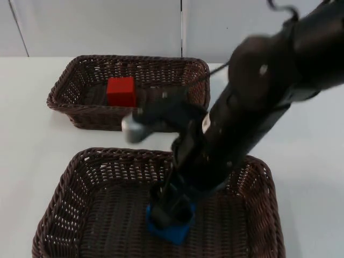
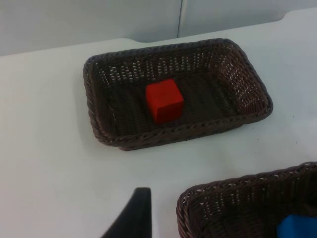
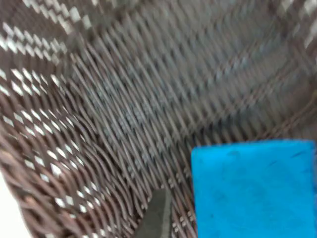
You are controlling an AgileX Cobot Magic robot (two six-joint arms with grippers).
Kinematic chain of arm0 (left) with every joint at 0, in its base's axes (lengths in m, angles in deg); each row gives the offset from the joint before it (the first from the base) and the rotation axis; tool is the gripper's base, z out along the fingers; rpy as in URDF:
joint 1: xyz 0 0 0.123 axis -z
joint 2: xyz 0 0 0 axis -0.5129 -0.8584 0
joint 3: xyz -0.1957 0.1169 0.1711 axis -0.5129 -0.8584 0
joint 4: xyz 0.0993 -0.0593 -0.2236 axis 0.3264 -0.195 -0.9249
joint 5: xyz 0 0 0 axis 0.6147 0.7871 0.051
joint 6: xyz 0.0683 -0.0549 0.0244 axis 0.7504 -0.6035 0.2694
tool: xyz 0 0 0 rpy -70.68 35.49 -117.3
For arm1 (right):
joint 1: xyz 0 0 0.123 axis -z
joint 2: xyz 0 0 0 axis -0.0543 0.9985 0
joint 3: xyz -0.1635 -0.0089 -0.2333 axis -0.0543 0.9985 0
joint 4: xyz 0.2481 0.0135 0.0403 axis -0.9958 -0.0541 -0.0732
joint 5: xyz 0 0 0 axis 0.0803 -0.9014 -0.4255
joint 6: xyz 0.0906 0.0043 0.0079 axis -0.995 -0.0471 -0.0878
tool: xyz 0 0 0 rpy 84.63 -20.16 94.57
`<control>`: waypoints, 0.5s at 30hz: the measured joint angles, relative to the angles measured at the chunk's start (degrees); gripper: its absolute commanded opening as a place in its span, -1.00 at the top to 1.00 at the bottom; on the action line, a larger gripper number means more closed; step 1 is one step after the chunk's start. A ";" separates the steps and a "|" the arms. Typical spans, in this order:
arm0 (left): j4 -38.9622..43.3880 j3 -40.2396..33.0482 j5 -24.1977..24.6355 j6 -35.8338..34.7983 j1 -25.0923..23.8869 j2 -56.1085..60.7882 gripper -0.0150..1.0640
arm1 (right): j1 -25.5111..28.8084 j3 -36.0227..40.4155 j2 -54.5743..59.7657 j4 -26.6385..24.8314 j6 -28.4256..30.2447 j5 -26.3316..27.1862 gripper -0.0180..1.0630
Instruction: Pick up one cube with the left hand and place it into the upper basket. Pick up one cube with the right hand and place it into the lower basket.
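The red cube (image 1: 121, 92) is already lodged in the upper basket (image 1: 70, 80) — that half looks done. The blue cube (image 1: 173, 230) is seen down in the lower basket (image 1: 59, 204) beneath the right gripper (image 1: 167, 214); whether it is pinched or freed cannot be told. The left gripper (image 2: 130, 218) is held waiting above the table — finger spread cannot be told.

A plain white tabletop (image 1: 32, 134) fills the scene, evenly lit with soft shadows. At its far edge stands a pale grey partition wall (image 1: 97, 27), divided by a thin dark vertical seam (image 1: 181, 27) right of centre.
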 measured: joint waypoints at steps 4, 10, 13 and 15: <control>0.00 0.00 0.00 0.00 0.00 0.00 -0.98 | 0.00 0.00 -5.29 0.11 0.00 -1.17 -0.48; 0.00 0.00 0.00 0.00 0.00 0.00 -0.98 | 0.00 0.00 -15.51 0.11 0.00 -3.09 -0.48; 0.00 0.00 0.00 0.00 0.00 0.00 -0.98 | 0.00 0.00 -18.64 0.11 0.00 -3.37 -0.48; 0.00 0.00 0.00 0.00 0.00 0.00 -0.98 | 0.00 0.00 -20.76 0.11 0.00 -4.00 -0.48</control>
